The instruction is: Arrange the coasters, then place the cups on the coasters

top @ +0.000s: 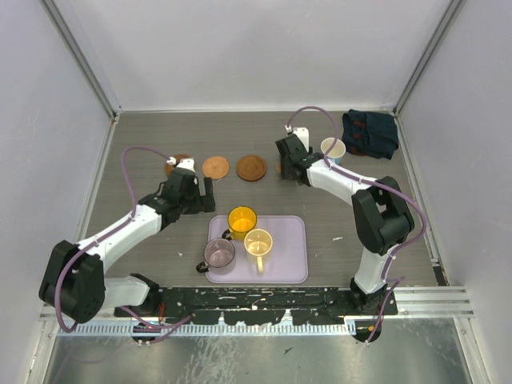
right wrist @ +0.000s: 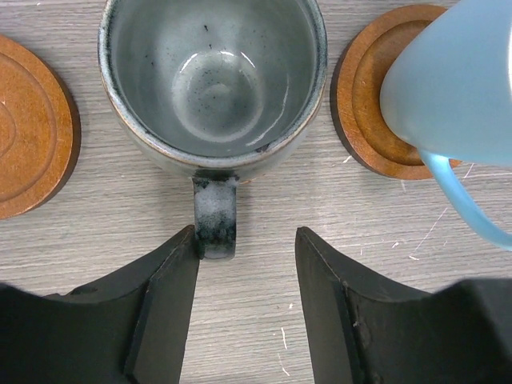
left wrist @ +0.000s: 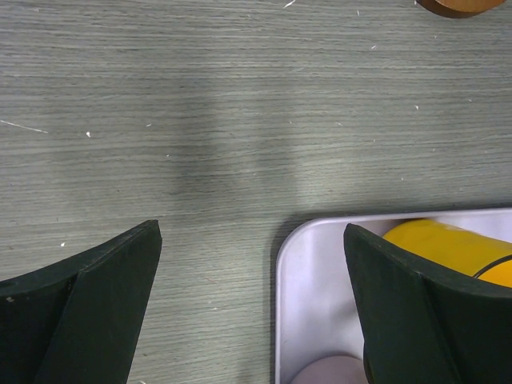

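Observation:
Two brown coasters (top: 215, 167) (top: 251, 168) lie in a row at the back, and another coaster (top: 178, 161) peeks out behind my left arm. My right gripper (right wrist: 246, 236) is open just in front of the grey-green cup (right wrist: 212, 80), whose handle (right wrist: 214, 218) touches the left fingertip (right wrist: 180, 248). That cup sits between a coaster (right wrist: 28, 128) and another coaster (right wrist: 370, 104). The light blue cup (right wrist: 448, 88) overlaps the second. My left gripper (left wrist: 252, 232) hangs wide open and empty over the tray's corner (left wrist: 300, 256). The yellow-orange cup (top: 242, 218), cream cup (top: 258, 242) and purplish cup (top: 218, 254) stand on the tray.
The lavender tray (top: 292, 260) lies at the front centre between the two arm bases. A dark folded cloth (top: 370, 134) sits at the back right corner. White walls close in the table on three sides.

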Controlling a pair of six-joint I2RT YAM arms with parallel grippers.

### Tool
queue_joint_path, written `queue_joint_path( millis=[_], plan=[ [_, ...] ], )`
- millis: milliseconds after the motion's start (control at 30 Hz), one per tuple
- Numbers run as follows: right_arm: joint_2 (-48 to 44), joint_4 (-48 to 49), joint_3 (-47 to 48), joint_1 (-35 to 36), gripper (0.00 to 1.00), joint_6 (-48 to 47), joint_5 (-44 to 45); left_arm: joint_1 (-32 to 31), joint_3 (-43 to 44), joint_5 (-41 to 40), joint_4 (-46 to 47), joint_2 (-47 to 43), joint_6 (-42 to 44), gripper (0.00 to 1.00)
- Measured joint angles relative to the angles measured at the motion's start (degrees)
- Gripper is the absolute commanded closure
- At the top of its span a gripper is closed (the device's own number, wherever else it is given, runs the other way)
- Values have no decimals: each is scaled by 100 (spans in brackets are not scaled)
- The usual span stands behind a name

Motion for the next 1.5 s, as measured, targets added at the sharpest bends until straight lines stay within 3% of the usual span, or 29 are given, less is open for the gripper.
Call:
queue_joint_path(
  millis=[467, 800, 833, 900, 967, 1100, 1233, 1367, 1500],
  plan=[
    [-46, -11, -66, 20, 44, 24, -17, 0, -11, 195, 4, -105, 61, 2],
    [-955, -190, -313, 433, 45, 107, -125, -15, -223, 1051, -44, -1099, 649, 1],
    [-1047, -197, -323, 468, 45, 125, -138, -33, -223, 1145, -50, -1187, 669, 1],
    [-1276, -199, -356, 538, 45, 149, -190, -59, -223, 1362, -129, -1340, 752, 15],
    [-1488, -197, -407, 551, 45, 177, -225, -116, -219, 1440, -195, -1357, 787, 21],
    [-1836, -210, -511, 540, 45, 247, -258, -472, -186, 1591, -522, -1307, 914, 21],
    [-1993, -214, -584, 533, 45, 275, -256, -1156, 81, 1567, -876, -1014, 1058, 14],
    [-2098, -205, -704, 533, 45, 278, -264, -1838, 455, 1388, -1207, -595, 1255, 13],
    [-2140, -205, -798, 533, 45, 278, -273, -2118, 643, 1145, -1416, -251, 1360, 13]
  ],
)
